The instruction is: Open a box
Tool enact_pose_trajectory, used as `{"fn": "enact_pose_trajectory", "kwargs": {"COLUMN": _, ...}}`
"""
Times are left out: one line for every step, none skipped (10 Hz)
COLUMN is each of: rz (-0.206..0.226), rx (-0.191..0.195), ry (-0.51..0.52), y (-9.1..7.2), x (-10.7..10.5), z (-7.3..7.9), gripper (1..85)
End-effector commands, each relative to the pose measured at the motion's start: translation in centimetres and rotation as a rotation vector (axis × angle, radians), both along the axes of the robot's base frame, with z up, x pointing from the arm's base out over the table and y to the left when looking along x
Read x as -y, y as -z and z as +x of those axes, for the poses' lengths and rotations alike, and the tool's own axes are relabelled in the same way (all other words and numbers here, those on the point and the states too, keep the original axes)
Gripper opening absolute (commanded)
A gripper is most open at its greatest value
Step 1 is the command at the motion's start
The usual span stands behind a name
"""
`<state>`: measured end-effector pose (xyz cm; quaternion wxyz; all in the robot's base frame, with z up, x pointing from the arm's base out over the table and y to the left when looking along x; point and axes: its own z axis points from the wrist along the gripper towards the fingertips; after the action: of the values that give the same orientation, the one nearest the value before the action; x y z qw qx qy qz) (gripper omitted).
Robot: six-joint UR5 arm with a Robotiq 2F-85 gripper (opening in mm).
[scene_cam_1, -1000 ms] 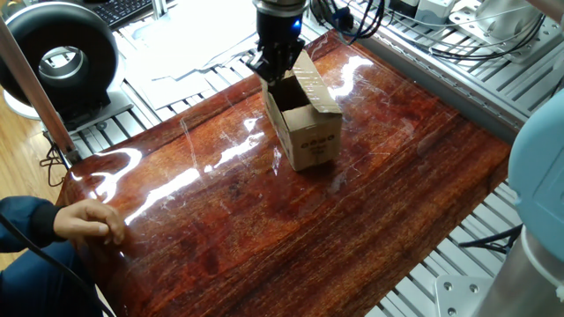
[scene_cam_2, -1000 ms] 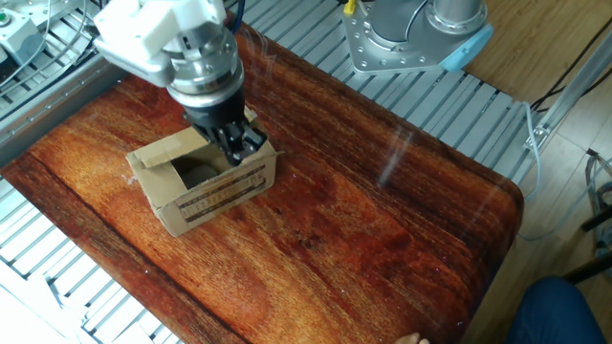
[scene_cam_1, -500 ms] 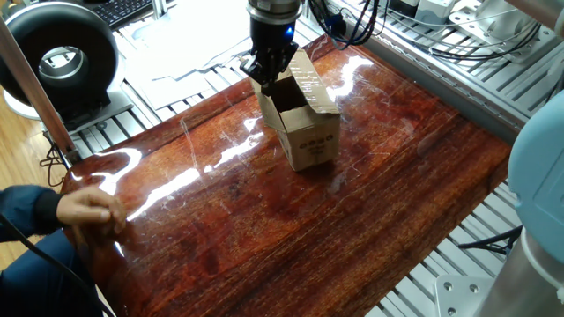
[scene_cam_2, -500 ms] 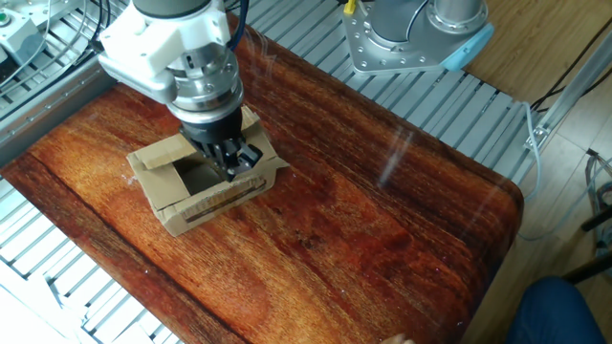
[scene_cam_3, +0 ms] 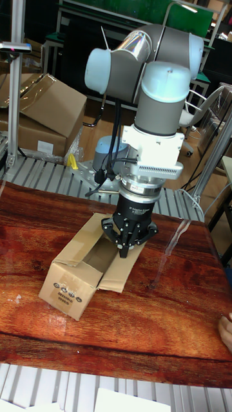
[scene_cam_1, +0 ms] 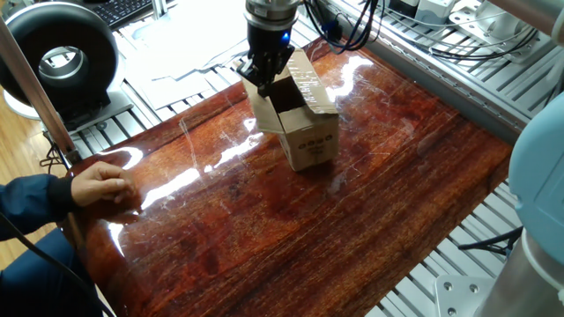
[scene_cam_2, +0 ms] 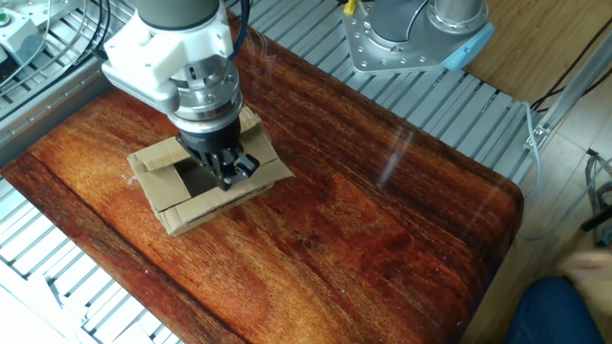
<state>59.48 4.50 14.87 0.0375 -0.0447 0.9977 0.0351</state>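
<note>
The box (scene_cam_1: 310, 141) is a small brown cardboard carton with black print on its side, standing on the wooden table (scene_cam_1: 352, 229). Its top is open, and the dark inside shows in the other fixed view. There the box (scene_cam_2: 196, 208) has one flap spread outward. My gripper (scene_cam_2: 232, 175) points straight down with its fingers together, pressing the flap on the side toward the table's middle. In the tall fixed view that flap (scene_cam_3: 124, 273) lies nearly flat beside the box (scene_cam_3: 67, 293), under my gripper (scene_cam_3: 124, 251). In one fixed view my gripper (scene_cam_1: 261, 83) is at the box's far edge.
A person's hand (scene_cam_1: 104, 185) rests on the table's near-left edge and also shows as a hand (scene_cam_3: 225, 331) at the right edge. A black round fan (scene_cam_1: 57, 57) and papers lie beyond the table. The arm's base (scene_cam_2: 411, 33) stands at the far side.
My gripper has moved sideways across the box top, folding one flap outward and down. The box has stayed in place. The person's hand has slid along the table edge.
</note>
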Motion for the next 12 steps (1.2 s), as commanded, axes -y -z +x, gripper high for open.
{"fn": "enact_pose_trajectory", "kwargs": {"rz": 0.012, "rx": 0.022, "ry": 0.009, "y": 0.6, "x": -0.5, "z": 0.7, "gripper": 1.0}}
{"fn": "enact_pose_trajectory", "kwargs": {"rz": 0.010, "rx": 0.017, "ry": 0.003, "y": 0.4, "x": -0.4, "z": 0.5, "gripper": 1.0}}
{"fn": "enact_pose_trajectory", "kwargs": {"rz": 0.016, "rx": 0.019, "ry": 0.000, "y": 0.6, "x": -0.6, "z": 0.6, "gripper": 1.0}}
{"fn": "enact_pose_trajectory", "kwargs": {"rz": 0.017, "rx": 0.025, "ry": -0.001, "y": 0.9, "x": -0.8, "z": 0.7, "gripper": 1.0}}
{"fn": "enact_pose_trajectory", "kwargs": {"rz": 0.014, "rx": 0.024, "ry": -0.003, "y": 1.1, "x": -0.8, "z": 0.6, "gripper": 1.0}}
{"fn": "enact_pose_trajectory", "kwargs": {"rz": 0.012, "rx": 0.025, "ry": -0.010, "y": 1.3, "x": -0.7, "z": 0.5, "gripper": 1.0}}
{"fn": "enact_pose_trajectory", "kwargs": {"rz": 0.011, "rx": 0.033, "ry": -0.022, "y": 1.5, "x": -0.5, "z": 0.4, "gripper": 1.0}}
{"fn": "enact_pose_trajectory", "kwargs": {"rz": 0.011, "rx": 0.040, "ry": -0.032, "y": 1.7, "x": -0.3, "z": 0.4, "gripper": 1.0}}
{"fn": "enact_pose_trajectory", "kwargs": {"rz": 0.009, "rx": 0.042, "ry": -0.040, "y": 1.8, "x": -0.2, "z": 0.3, "gripper": 1.0}}
{"fn": "enact_pose_trajectory", "kwargs": {"rz": 0.000, "rx": 0.047, "ry": -0.050, "y": 1.9, "x": 0.0, "z": 0.4, "gripper": 1.0}}
{"fn": "enact_pose_trajectory", "kwargs": {"rz": -0.003, "rx": 0.056, "ry": -0.063, "y": 2.1, "x": 0.2, "z": 0.3, "gripper": 1.0}}
{"fn": "enact_pose_trajectory", "kwargs": {"rz": -0.003, "rx": 0.063, "ry": -0.077, "y": 2.3, "x": 0.4, "z": 0.2, "gripper": 1.0}}
